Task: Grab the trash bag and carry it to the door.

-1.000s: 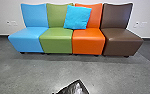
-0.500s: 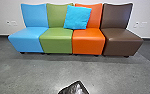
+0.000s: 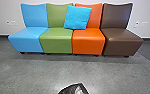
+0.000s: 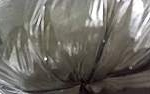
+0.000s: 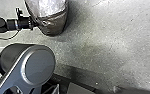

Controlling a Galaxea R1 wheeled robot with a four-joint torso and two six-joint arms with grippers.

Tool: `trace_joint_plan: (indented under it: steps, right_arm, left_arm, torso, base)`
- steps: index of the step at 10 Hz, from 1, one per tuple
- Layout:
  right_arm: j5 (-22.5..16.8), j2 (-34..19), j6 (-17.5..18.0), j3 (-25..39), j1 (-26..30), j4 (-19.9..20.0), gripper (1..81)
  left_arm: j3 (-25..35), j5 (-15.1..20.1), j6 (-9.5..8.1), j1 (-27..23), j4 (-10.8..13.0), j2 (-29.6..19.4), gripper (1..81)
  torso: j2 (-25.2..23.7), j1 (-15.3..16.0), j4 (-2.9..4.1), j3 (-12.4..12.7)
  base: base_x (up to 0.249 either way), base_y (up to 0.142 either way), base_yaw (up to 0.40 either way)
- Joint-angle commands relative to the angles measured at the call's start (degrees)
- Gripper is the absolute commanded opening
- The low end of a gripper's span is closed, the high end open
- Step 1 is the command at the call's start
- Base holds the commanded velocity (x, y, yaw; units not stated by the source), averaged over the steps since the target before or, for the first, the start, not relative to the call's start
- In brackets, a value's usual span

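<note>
The black, shiny trash bag [image 3: 74, 89] pokes up at the bottom edge of the head view, only its top showing. Up close in the left wrist view, the bag [image 4: 66, 47] has folds that run together into a tight gathered spot. In the right wrist view, my left arm reaches to that bag [image 5: 53, 21], and the left gripper [image 5: 36, 24] is shut on its gathered part. The rest of the bag's length is cut off by that picture's edge.
A row of joined seats stands against the wall: blue [image 3: 28, 40], green [image 3: 56, 41], orange [image 3: 88, 42] and brown [image 3: 121, 42]. A bright blue cushion [image 3: 77, 17] leans on the backrests. Grey floor [image 3: 36, 72] lies in front of them.
In the head view the top of the bag has sunk lower, and less of its left side shows. The seats and the cushion stay where they were.
</note>
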Motion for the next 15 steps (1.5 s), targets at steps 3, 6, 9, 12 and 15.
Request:
trace_joint_plan:
  steps: [3,6,9,12,15]
  right_arm:
    - [-2.5,-2.3,0.2,1.4,4.1,0.4,81.1]
    - [-2.5,-1.7,0.2,0.9,4.1,0.4,81.1]
    - [-2.5,1.2,0.2,-1.7,2.5,0.3,81.1]
    - [-2.4,4.2,0.1,-5.2,0.3,0.4,81.1]
    - [-1.8,6.9,0.2,-9.4,-2.6,0.6,81.1]
  left_arm:
    - [-0.4,4.4,-0.11,-2.0,1.0,-0.4,1.0]
    - [0.0,4.6,-0.02,-2.0,1.0,-1.1,1.0]
    - [1.5,8.5,0.16,-2.0,0.9,-2.6,1.0]
    - [4.6,9.5,0.16,-1.8,0.5,-5.5,1.0]
    - [5.2,9.5,0.16,-1.4,0.3,-6.2,1.0]
  torso:
    - [0.0,0.0,0.0,0.0]
    - [5.7,-3.7,0.0,0.0]
    - [7.8,-5.0,0.0,0.0]
    - [13.9,-8.7,0.0,6.2]
    - [19.5,-12.1,0.0,11.7]
  base:
    - [0.0,0.0,0.0]
    - [0.0,0.0,0.0]
    - [0.0,0.0,0.0]
    - [0.0,0.0,0.0]
    - [0.0,0.0,0.0]
